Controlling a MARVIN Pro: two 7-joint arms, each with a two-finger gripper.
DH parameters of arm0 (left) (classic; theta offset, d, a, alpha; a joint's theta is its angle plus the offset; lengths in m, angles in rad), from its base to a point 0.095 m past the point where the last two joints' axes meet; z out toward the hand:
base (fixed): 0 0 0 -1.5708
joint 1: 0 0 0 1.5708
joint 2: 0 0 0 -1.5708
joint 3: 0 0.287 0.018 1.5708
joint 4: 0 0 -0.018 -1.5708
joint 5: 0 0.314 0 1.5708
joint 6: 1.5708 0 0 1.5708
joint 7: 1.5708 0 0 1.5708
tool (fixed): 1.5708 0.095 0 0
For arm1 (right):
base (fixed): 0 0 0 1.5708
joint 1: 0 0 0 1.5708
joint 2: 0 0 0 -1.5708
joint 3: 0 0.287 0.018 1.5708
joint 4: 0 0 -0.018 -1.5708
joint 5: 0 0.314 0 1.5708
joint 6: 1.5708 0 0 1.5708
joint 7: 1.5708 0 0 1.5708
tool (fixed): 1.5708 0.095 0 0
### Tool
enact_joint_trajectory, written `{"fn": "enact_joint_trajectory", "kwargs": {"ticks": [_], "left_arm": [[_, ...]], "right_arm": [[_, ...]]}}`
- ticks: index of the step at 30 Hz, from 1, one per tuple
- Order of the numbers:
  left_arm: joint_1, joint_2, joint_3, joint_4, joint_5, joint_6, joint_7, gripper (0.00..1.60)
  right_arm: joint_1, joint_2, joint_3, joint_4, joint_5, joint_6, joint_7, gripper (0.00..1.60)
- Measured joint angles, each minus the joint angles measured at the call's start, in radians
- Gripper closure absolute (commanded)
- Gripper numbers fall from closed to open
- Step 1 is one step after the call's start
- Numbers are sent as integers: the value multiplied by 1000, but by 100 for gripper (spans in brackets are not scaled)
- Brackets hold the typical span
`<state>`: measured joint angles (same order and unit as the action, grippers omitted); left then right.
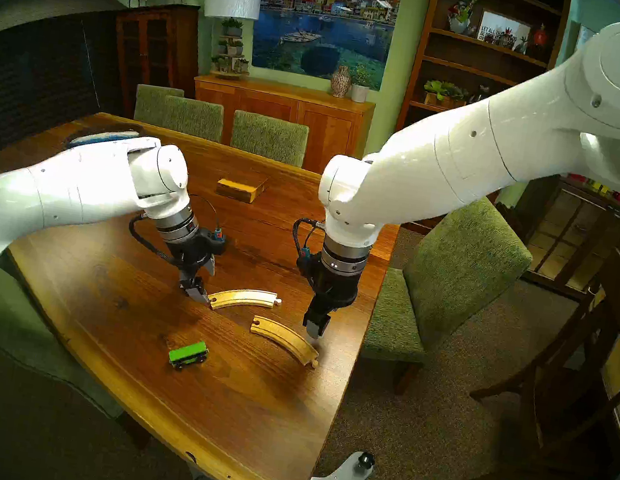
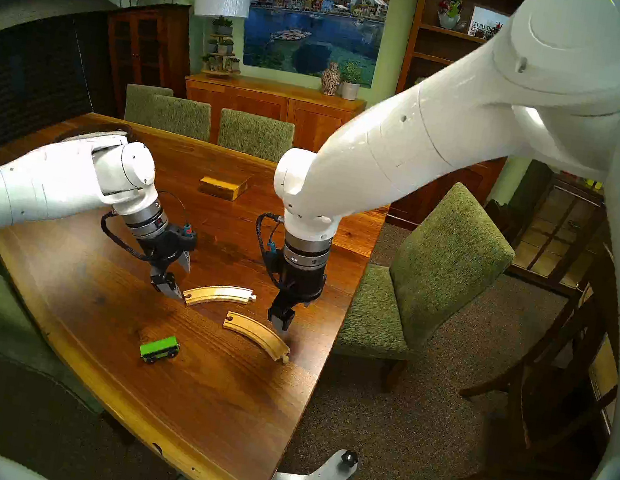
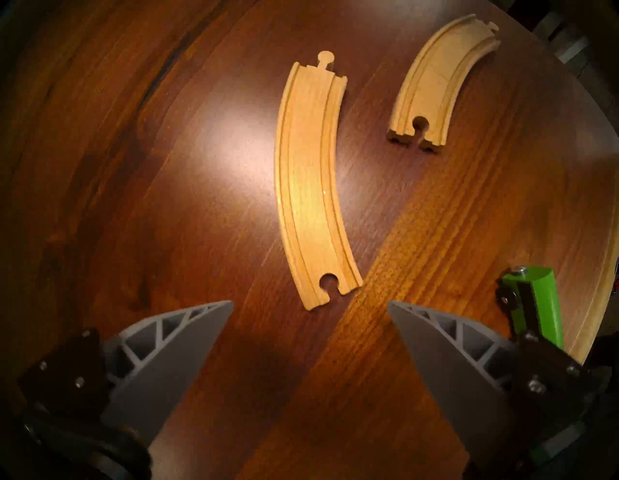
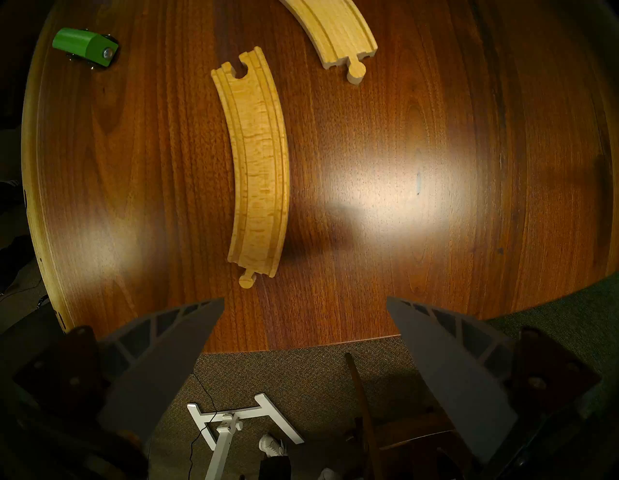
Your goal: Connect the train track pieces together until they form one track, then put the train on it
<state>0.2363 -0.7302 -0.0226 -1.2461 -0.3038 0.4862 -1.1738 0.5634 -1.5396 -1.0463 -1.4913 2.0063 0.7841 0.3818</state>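
Two curved pale wooden track pieces lie apart on the table, a gap between them. The far piece (image 1: 242,298) (image 2: 219,294) (image 3: 311,187) has its hole end right at my left gripper (image 1: 207,284) (image 3: 310,305), which is open and low over the table. The near piece (image 1: 284,339) (image 2: 257,335) (image 4: 261,167) lies by the table's right edge. My right gripper (image 1: 315,327) (image 4: 304,301) is open well above the table, beside that piece's outer side. The green train (image 1: 188,354) (image 2: 160,348) (image 4: 85,48) stands on its wheels nearer the front, untouched.
A rectangular wooden block (image 1: 240,189) sits toward the table's far side. Green upholstered chairs stand behind the table and at its right (image 1: 452,285). The table's right edge (image 1: 362,320) runs close beside my right gripper.
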Motion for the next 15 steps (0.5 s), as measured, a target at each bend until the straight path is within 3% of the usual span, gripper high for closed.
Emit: {"fn": "enact_joint_trajectory", "kwargs": {"ticks": [15], "left_arm": [[17, -69, 9, 47, 4, 25, 34, 0]], "right_arm": [[0, 0, 0, 0, -1, 1, 0, 0]]}}
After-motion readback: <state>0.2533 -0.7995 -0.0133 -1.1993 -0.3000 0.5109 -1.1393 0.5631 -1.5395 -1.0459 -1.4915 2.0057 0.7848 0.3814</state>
